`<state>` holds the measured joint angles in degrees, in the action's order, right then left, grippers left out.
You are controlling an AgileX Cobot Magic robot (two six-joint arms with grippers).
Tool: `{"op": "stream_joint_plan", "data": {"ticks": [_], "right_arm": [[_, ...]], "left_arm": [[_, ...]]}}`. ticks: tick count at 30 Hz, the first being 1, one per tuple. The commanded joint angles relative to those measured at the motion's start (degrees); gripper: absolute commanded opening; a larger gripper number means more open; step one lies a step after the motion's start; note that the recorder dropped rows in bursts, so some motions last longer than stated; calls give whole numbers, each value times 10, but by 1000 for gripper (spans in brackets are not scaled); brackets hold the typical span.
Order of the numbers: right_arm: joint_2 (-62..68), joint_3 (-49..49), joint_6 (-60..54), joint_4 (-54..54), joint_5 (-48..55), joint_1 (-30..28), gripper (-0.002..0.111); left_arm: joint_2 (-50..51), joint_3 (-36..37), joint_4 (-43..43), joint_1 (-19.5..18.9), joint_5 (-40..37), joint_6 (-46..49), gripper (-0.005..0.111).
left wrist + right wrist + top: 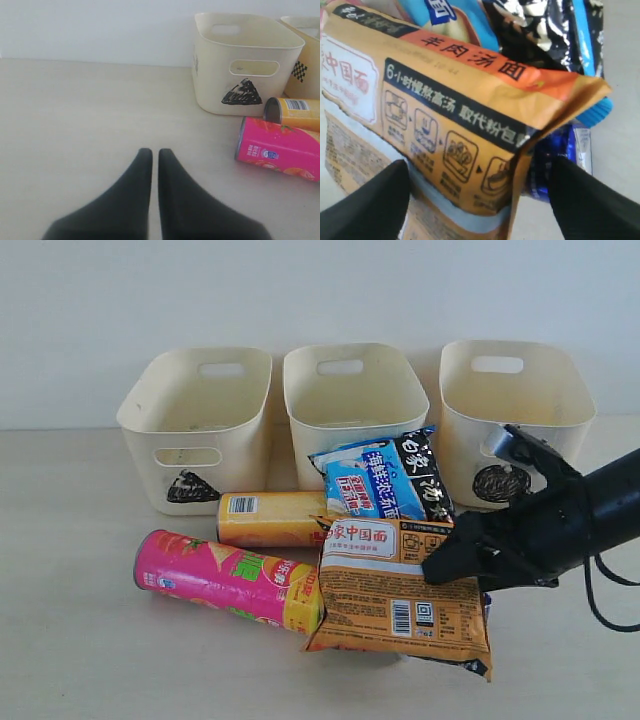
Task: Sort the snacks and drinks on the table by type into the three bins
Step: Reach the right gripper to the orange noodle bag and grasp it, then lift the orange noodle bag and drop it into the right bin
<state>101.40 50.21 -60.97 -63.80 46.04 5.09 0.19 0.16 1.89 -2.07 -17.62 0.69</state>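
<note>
- The right hand (445, 562) comes in from the right of the exterior view and sits at the right edge of the orange packet (400, 595). Its wrist camera shows the 2 fingers (367, 210) spread wide, 1 on each side of that edge, and as far as I can see they're not pinching it.
- That packet is mid-table (80, 640) at the front of the pile, propped up rather than flat. Its long side runs across toward the hand, so the right arm is clearly the nearer arm.
- The left hand (155, 156) is shut and empty, over bare table well apart from the pile.
- Clutter: the blue-black packet (385, 480) sits just behind, overlapped by the orange packet. The pink tube (225, 578) touches the orange packet's left side, and the yellow tube (270, 518) lies behind the pink tube.
- What looks like a blue and white carton (570, 160) pokes out from under the packet, just beside 1 finger. My guess is it could get snagged when the hand closes.
- The 3 bins (355, 400) stand in a row behind it all.
</note>
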Motion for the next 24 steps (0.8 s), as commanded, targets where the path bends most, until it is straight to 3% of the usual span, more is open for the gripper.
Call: {"op": "stream_joint_plan", "data": {"ticks": [1,7,10,12,17,24], "right_arm": [[19,-2,-26,-30,-24,21,70],[31,-2,-51,-77,-20,24,70],[44,-2,-51,-78,-18,24,61],[51,-2,-51,-78,-17,24,48],[51,3,-51,-75,-13,24,0],[43,43,-37,-74,98,5,0]], "left_arm": [[-2,-2,-2,0,-1,4,4],[-2,-2,-2,0,-1,4,4],[-2,-2,-2,0,-1,4,4],[-2,-2,-2,0,-1,4,4],[-2,-2,-2,0,-1,4,4],[-2,-2,-2,0,-1,4,4]]}}
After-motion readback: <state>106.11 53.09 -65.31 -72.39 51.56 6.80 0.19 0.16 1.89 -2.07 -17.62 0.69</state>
